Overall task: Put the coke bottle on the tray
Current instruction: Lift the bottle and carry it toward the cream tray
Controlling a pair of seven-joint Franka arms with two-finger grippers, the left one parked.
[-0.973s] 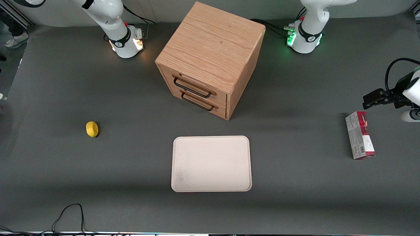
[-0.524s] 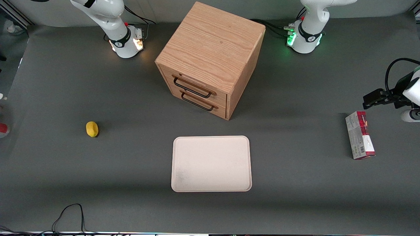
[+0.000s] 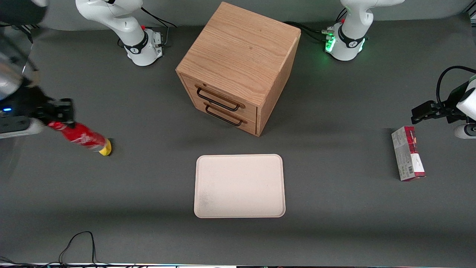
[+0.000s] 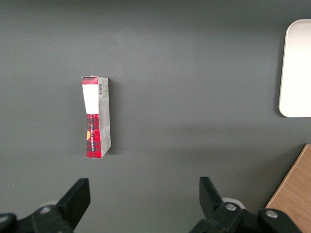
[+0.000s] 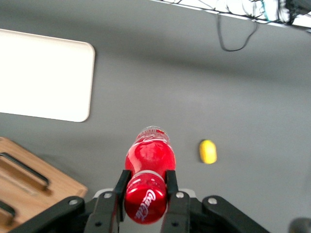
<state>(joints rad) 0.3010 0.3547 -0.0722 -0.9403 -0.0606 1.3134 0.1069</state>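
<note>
The coke bottle [image 3: 81, 136], slim and all red with a white script logo, hangs tilted above the table toward the working arm's end. My right gripper [image 3: 59, 120] is shut on its cap end. In the right wrist view the bottle [image 5: 148, 162] sits squeezed between the two black fingers [image 5: 121, 187] of the gripper [image 5: 146, 182], logo facing the camera. The cream tray [image 3: 240, 186] lies flat near the table's middle, in front of the drawer cabinet and nearer the front camera; the same tray [image 5: 43, 75] shows in the right wrist view, well apart from the bottle.
A small yellow object [image 3: 106, 150] lies on the table off to one side of the bottle's lower end. A wooden two-drawer cabinet [image 3: 238, 56] stands at the table's middle. A red-and-grey carton [image 3: 407, 158] lies toward the parked arm's end. A black cable [image 3: 76, 242] loops at the near edge.
My right gripper, out of view a second ago, has swung in over the table's working-arm end carrying the coke bottle, now to one side of the yellow object. Nothing on the table has moved.
</note>
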